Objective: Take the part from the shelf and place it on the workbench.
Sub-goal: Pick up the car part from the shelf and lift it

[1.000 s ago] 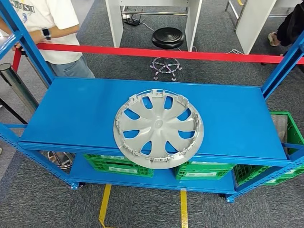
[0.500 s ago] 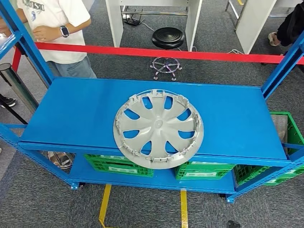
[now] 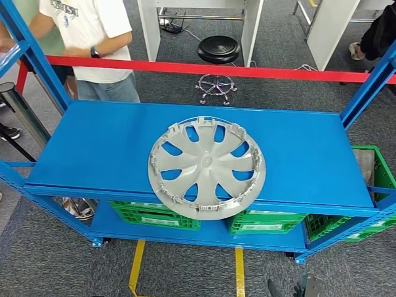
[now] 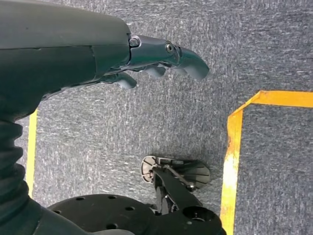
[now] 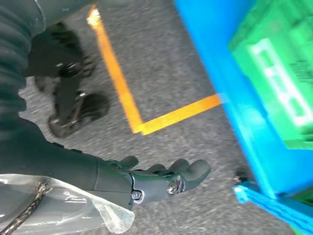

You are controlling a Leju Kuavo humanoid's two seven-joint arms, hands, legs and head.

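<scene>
The part is a silver hubcap (image 3: 206, 167) with curved spokes. It lies flat on the top board of the blue shelf (image 3: 308, 161), near the middle, and its near rim overhangs the front edge. My left hand (image 4: 155, 56) hangs over grey carpet with its fingers stretched out, holding nothing. My right hand (image 5: 162, 178) is also empty with its fingers extended, low beside the shelf's blue bottom frame (image 5: 236, 98). In the head view my right hand (image 3: 305, 288) just shows at the lower edge, well below and to the right of the hubcap.
Green crates (image 3: 154, 215) stand on the lower shelf level, and another crate (image 3: 374, 179) stands at the right end. A person in a white shirt (image 3: 93, 43) stands behind the shelf's left end, beyond a red barrier tape (image 3: 262, 71). Yellow tape lines (image 3: 239, 272) mark the carpet.
The person behind the shelf has stepped to the right. My right hand has come into the head view at the bottom edge. The hubcap has not moved.
</scene>
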